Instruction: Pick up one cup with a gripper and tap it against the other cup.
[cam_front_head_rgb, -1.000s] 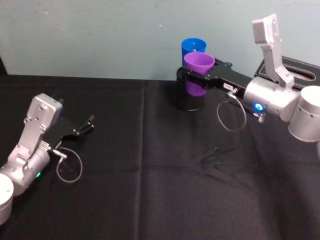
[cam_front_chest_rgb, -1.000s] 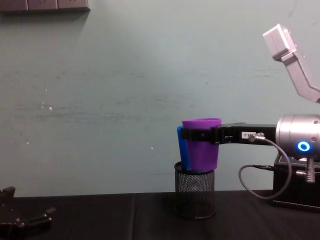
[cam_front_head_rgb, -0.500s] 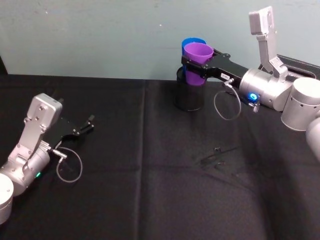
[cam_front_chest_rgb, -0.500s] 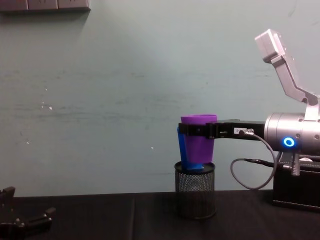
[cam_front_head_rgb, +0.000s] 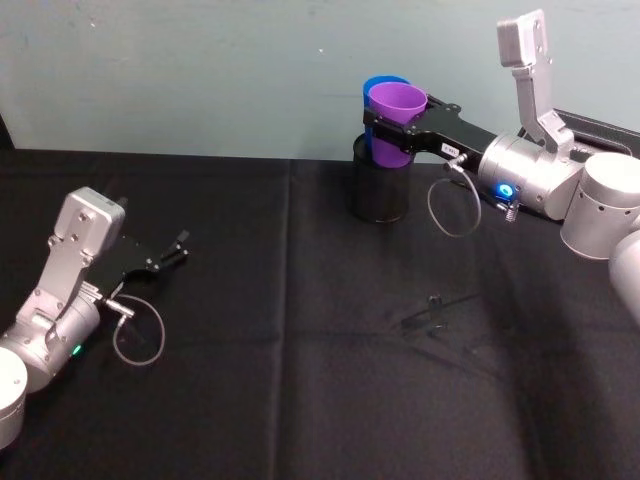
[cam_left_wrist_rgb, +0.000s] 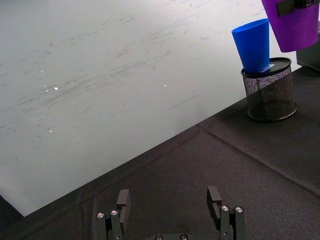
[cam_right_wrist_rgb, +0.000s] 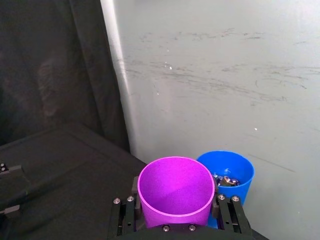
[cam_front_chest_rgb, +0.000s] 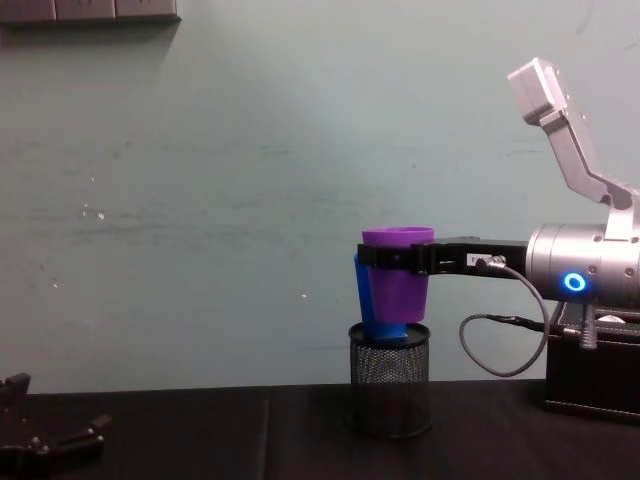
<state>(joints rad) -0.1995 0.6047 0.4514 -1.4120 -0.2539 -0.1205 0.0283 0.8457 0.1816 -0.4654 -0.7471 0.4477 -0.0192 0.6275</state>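
**Head view.** Two cups, one pen holder, two grippers. The right gripper (cam_front_head_rgb: 400, 133), its fingers (cam_front_head_rgb: 372, 130) clamped on the purple cup (cam_front_head_rgb: 397, 100), holds that cup upright in the air over the black mesh pen holder (cam_front_head_rgb: 378, 195). The holder stands at the far edge of the table (cam_front_head_rgb: 300, 350). The blue cup (cam_front_head_rgb: 377, 84) stands on top of the holder, just behind the purple one. The left gripper (cam_front_head_rgb: 182, 247) lies near the table's left edge.

**Left wrist view.** The left gripper's two fingers stand apart. The blue cup stands on top of the holder.

**Right wrist view.** The two rims sit side by side. Whether they touch cannot be told.

**Chest view.** The purple cup overlaps the blue one, its base just above the holder's rim.
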